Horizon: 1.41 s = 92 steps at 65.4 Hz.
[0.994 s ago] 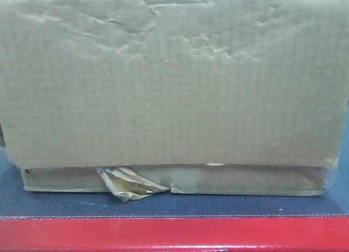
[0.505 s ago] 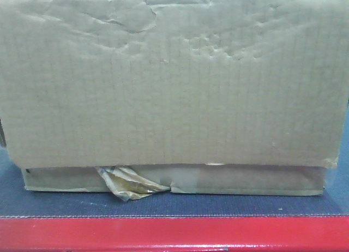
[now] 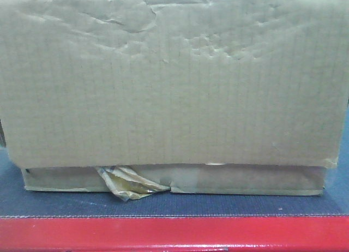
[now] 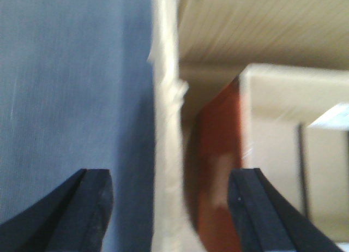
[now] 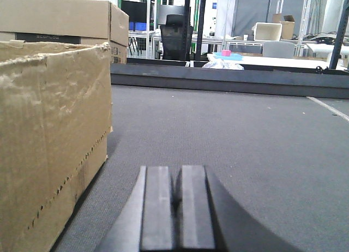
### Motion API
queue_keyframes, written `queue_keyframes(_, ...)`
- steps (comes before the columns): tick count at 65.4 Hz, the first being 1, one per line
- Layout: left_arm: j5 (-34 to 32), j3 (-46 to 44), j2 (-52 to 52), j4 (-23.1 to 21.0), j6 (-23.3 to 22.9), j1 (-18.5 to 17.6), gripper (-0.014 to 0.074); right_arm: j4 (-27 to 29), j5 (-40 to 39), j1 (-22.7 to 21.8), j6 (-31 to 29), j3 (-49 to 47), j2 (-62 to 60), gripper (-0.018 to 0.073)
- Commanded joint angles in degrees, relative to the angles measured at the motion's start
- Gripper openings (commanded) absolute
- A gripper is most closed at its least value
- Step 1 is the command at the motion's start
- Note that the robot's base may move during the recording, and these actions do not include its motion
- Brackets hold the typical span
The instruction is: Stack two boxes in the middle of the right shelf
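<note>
The left claw (image 4: 170,178) gapes wide astride a blurred pale cardboard edge (image 4: 165,115); I'd square it before squeezing. The tall brown corrugated cardboard box (image 3: 174,83) sits atop the shallow brown tape-stripped cardboard box (image 3: 245,180) on the dark grey red-edged worktop (image 3: 174,205). The right claw (image 5: 175,186) is clenched, empty.

In the front view, the tall box (image 3: 174,83) is cut off by the top, left and right edges. The shallow box (image 3: 245,181) beneath is hidden except for a low front strip. The left wrist view is blurred throughout, and its pale cardboard edge (image 4: 166,126) cannot be assigned to either box. The left pincer (image 4: 170,178) and right pincer (image 5: 174,173) are cut off by the lower edge.
</note>
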Motion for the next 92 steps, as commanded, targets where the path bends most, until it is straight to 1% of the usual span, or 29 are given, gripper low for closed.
queue_keyframes(1, -0.3, 2.4, -0.5, -0.8, 0.2, 0.0, 0.0361, -0.4, -1.0, -0.3, -0.1, 0.0, -0.2, -0.0165)
queue_keyframes(13, -0.3, 7.0, -0.5, -1.5, 0.2, 0.0, 0.0358, -0.4, -1.0, -0.3, -0.1, 0.0, -0.2, -0.0165)
queue_keyframes(22, -0.3, 8.9, -0.5, -3.4, 0.4, 0.0, 0.0358, -0.4, -1.0, -0.3, -0.1, 0.0, -0.2, -0.0165)
queue_keyframes(28, -0.3, 9.2, -0.5, -3.4, 0.6, 0.0, 0.0358, -0.4, -1.0, -0.3, -0.1, 0.0, -0.2, -0.0165)
queue_keyframes(37, -0.3, 9.2, -0.5, -3.4, 2.6, 0.0, 0.0358, -0.4, -1.0, -0.3, -0.1, 0.0, -0.2, -0.0165)
queue_keyframes(60, -0.3, 9.3, -0.3, -3.1, 3.1, 0.0, 0.0358, -0.4, -1.0, -0.3, -0.1, 0.0, -0.2, -0.0165)
queue_keyframes(71, -0.3, 9.3, -0.3, -2.9, 3.1, 0.0, 0.0358, -0.4, -4.1, -0.3, -0.1, 0.0, -0.2, -0.0165)
queue_keyframes(77, -0.3, 9.3, -0.3, -2.9, 3.1, 0.0, 0.0358, -0.4, -10.4, -0.3, -0.1, 0.0, -0.2, -0.0165)
queue_keyframes(79, -0.3, 9.3, -0.3, -2.9, 3.1, 0.0, 0.0358, -0.4, -11.2, -0.3, -0.1, 0.0, -0.2, -0.0165)
queue_keyframes(82, -0.3, 9.3, -0.3, -2.9, 3.1, 0.0, 0.0358, -0.4, -10.3, -0.3, 0.0, -1.3, -0.2, -0.0165)
queue_keyframes(85, -0.3, 9.3, -0.3, -2.9, 3.1, 0.0, 0.0358, 0.4, -6.9, -0.3, 0.8, -4.0, -0.2, -0.0165)
queue_keyframes(89, -0.3, 9.3, -0.3, -2.9, 3.1, 0.0, 0.0358, 2.7, 0.2, -0.3, 2.1, -8.1, 0.3, -0.0165)
queue_keyframes(92, -0.3, 9.3, -0.3, -2.9, 3.1, 0.0, 0.0358, 3.2, 6.3, -0.3, 2.5, -10.9, 2.0, -0.0165)
